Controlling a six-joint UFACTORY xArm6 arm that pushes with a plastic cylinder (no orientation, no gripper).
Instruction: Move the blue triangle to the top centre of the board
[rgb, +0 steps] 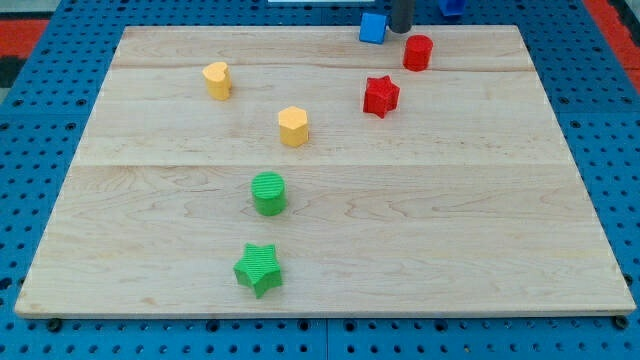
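though cut off by the view's top, my tip (400, 29) stands just right of the blue block (373, 28); no fingers fitted, shape unclear.

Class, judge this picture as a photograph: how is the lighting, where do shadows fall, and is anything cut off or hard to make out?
Camera view: even, soft light on the wooden board, no glare; the green star and green cylinder are sharp, with faint shadows; the blue block at the top edge is small, its shape unclear; my tip stands right of it, the rod cropped.
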